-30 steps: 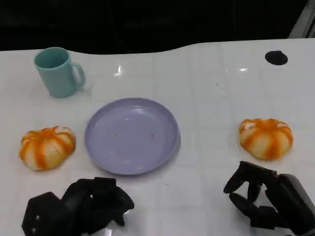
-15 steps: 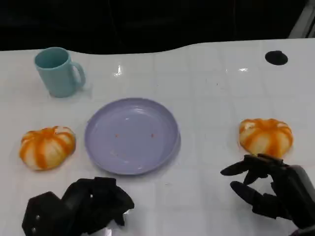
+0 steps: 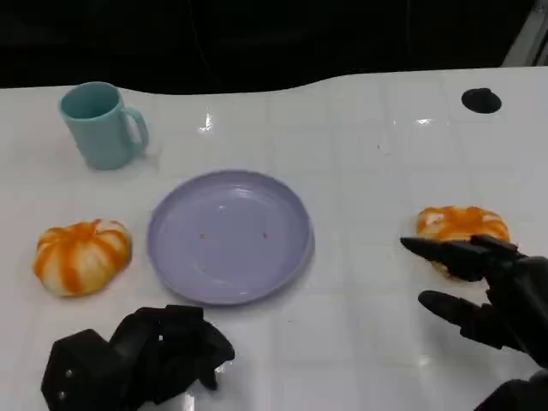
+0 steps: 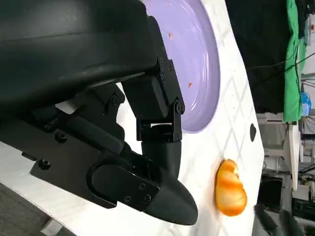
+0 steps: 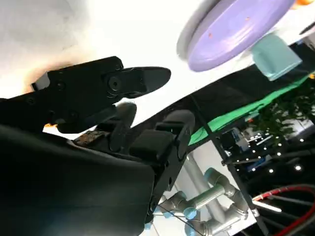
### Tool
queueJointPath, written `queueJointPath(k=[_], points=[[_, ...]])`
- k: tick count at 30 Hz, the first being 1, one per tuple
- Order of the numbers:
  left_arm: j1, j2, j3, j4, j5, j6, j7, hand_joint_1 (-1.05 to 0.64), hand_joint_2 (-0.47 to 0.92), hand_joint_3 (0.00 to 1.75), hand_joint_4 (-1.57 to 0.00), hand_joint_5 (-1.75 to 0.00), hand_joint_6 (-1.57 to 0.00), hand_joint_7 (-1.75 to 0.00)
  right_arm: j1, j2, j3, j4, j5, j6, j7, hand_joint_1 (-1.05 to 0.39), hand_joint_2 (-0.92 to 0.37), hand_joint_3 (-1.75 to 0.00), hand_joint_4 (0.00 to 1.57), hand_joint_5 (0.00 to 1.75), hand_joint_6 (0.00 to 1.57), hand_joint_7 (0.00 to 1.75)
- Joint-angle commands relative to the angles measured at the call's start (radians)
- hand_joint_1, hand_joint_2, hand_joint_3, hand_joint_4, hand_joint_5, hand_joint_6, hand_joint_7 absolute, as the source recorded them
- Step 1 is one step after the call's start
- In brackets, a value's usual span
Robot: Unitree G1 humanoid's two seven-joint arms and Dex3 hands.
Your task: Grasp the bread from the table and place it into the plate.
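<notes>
The right hand (image 3: 479, 287), fingers apart and holding nothing, hovers over the bread (image 3: 462, 224) at the plate's (image 3: 229, 235) three o'clock. The left hand (image 3: 141, 360) rests curled at six o'clock.

No legible text showing, no labels, brands, numbers or signs appearing on any surface near the plate (image 3: 229, 237), nothing readable in any view

White table (image 3: 360, 128), perhaps dark backdrop (image 3: 257, 34)
</notes>
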Motion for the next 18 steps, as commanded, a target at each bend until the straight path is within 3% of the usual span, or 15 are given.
queueJointPath(k=[1,6,14,18], points=[[0.005,0.012,0.004,0.011,0.011,0.006,0.002,-1.05,0.86,0.00,-0.88,-1.51,-1.27,-0.80,-0.008,-0.040,-0.013,-0.063,-0.040,0.110,0.033,-0.50,-0.92,-0.08,0.29,0.15,0.38,0.00],[0.007,0.007,0.002,0.012,0.012,0.003,0.005,-1.05,0.86,0.00,-0.89,-1.50,-1.28,-0.80,-0.027,-0.064,-0.006,-0.109,-0.073,0.250,0.108,-0.56,-0.92,-0.09,0.14,0.07,0.23,0.00],[0.013,0.007,0.002,0.007,0.012,0.000,0.003,-1.05,0.87,0.00,-0.89,-1.49,-1.28,-0.79,-0.101,-0.076,0.039,-0.100,-0.139,0.424,0.196,-0.61,-0.92,-0.04,0.05,0.04,0.14,0.00],[0.018,0.007,0.002,-0.001,0.009,0.004,0.002,-1.05,0.87,0.00,-0.89,-1.49,-1.28,-0.78,-0.138,-0.070,0.071,-0.091,-0.166,0.500,0.242,-0.56,-0.89,-0.01,0.02,0.03,0.15,0.01]])
